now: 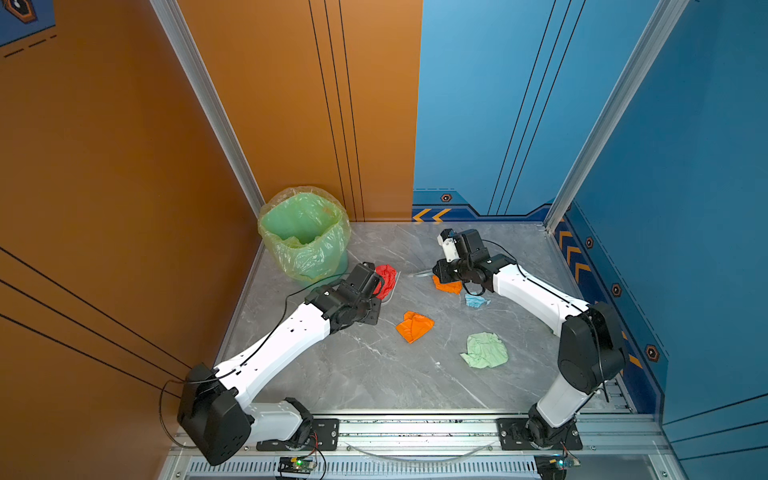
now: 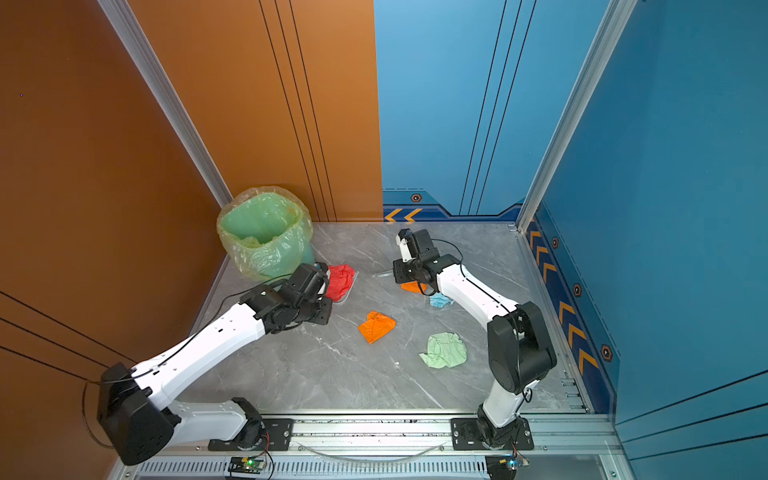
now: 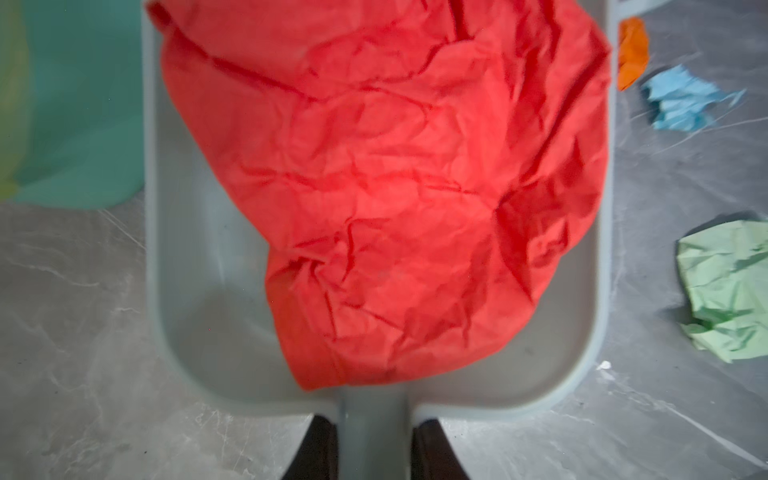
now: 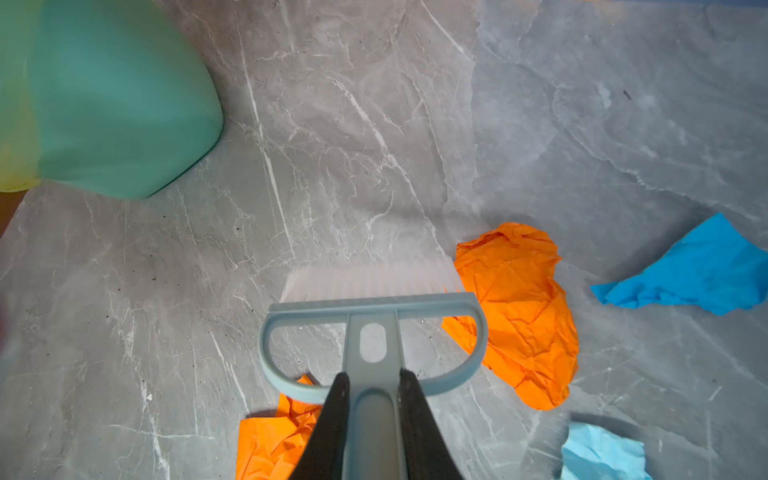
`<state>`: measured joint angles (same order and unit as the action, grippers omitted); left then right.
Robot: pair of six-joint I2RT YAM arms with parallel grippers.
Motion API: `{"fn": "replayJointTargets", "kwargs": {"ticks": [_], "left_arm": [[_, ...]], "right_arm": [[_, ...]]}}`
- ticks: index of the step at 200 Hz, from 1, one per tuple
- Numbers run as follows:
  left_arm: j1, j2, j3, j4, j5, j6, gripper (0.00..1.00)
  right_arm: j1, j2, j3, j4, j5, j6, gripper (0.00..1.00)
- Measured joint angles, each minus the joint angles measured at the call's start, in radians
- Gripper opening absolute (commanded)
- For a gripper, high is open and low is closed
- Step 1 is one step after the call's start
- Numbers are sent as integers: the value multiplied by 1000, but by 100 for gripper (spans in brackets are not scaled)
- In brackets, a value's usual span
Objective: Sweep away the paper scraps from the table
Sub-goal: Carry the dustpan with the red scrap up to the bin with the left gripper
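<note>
Nearest on the counter (image 1: 374,374) lies one pale green scrap (image 1: 485,350). Behind it come one orange scrap (image 1: 414,326), one light blue scrap (image 1: 475,301) and a second orange scrap (image 1: 446,286), which sits partly under the right arm. One red scrap (image 3: 395,187) fills the single dustpan (image 3: 195,291), whose handle is clamped in the left end effector (image 3: 372,432). The right end effector (image 4: 372,395) is clamped on the one brush (image 4: 374,309). One lined bin (image 1: 305,232) stands farthest. Both top views show five scraps; only the right wrist view shows a sixth, the bright blue scrap (image 4: 702,270).
</note>
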<state>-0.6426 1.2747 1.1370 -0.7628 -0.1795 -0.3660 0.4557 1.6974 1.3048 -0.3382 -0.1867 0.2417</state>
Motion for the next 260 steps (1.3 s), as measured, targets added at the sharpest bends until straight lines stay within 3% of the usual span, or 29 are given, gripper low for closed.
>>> {"fn": "replayJointTargets", "kwargs": {"ticks": [93,203,260], "left_arm": [[43,-89,341,-234,-37,90,0],[402,77,602,-290,75,146,0],[534,219,743,-294,117,152,0]], "right_arm": [[-21,-7,-24,35,-19,22,0],[-21,-26,-63,57,-59,41,0],[-21,-48,-80,70,-75,48,0]]}}
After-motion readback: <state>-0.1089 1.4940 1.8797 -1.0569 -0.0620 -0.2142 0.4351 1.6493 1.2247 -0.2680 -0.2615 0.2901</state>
